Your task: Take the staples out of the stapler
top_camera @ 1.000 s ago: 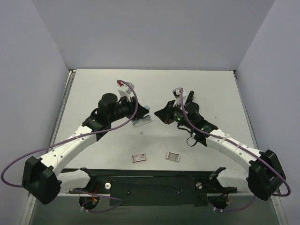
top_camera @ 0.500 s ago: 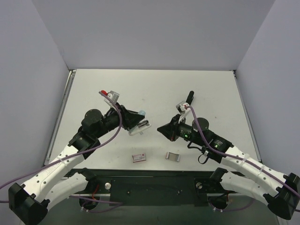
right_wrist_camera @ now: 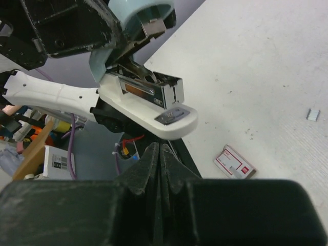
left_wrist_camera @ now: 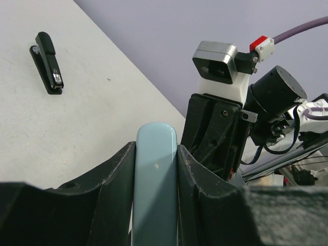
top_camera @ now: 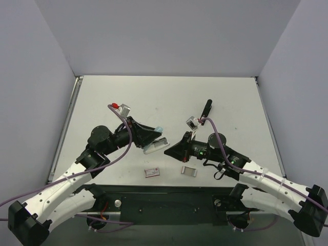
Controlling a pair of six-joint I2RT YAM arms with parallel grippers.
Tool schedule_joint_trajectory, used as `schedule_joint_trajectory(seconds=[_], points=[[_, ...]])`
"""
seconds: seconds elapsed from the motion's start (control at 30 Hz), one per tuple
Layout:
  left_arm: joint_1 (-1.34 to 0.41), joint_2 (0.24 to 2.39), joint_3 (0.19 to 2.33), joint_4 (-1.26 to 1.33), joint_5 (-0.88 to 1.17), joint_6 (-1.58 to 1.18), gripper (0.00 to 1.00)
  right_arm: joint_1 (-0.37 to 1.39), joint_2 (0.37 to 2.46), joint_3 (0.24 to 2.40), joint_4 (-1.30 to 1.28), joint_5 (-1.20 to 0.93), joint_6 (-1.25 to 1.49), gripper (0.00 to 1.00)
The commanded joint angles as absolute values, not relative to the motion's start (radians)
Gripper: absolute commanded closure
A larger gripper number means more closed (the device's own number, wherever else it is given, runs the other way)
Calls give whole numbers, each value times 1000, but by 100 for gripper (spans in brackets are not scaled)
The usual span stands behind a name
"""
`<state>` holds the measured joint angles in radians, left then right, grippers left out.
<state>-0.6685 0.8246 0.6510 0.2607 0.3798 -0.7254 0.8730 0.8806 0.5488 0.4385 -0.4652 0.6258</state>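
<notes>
Glossy pale-blue stapler (left_wrist_camera: 155,195), matte black left pincer (left_wrist_camera: 156,149)

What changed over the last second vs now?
Both arms drew back toward the near edge. The left gripper, still shut on the pale-blue stapler, carried it nearer; the right gripper, shut, swung left, up close to it. Black stapler and red-and-white box: unmoved.

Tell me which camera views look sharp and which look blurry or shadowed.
Top external: evenly lit, sharp, soft shadows on the white table. Left wrist: the close pale blue plastic stapler looks soft, the far black stapler crisp. Right wrist: the dark fingers are underexposed.
</notes>
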Motion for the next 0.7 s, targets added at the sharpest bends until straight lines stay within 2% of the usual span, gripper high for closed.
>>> schedule_joint_trajectory(seconds=[0.0, 0.17, 0.47, 0.67], points=[[-683, 811, 658, 385, 439, -752, 100, 891, 913, 613, 554, -502, 652, 100], [-695, 834, 670, 393, 514, -747, 100, 900, 939, 667, 577, -494, 620, 100], [-722, 874, 695, 360, 687, -721, 100, 900, 942, 819, 463, -494, 471, 100], [-791, 907, 692, 348, 787, -695, 100, 897, 971, 894, 459, -540, 405, 100]])
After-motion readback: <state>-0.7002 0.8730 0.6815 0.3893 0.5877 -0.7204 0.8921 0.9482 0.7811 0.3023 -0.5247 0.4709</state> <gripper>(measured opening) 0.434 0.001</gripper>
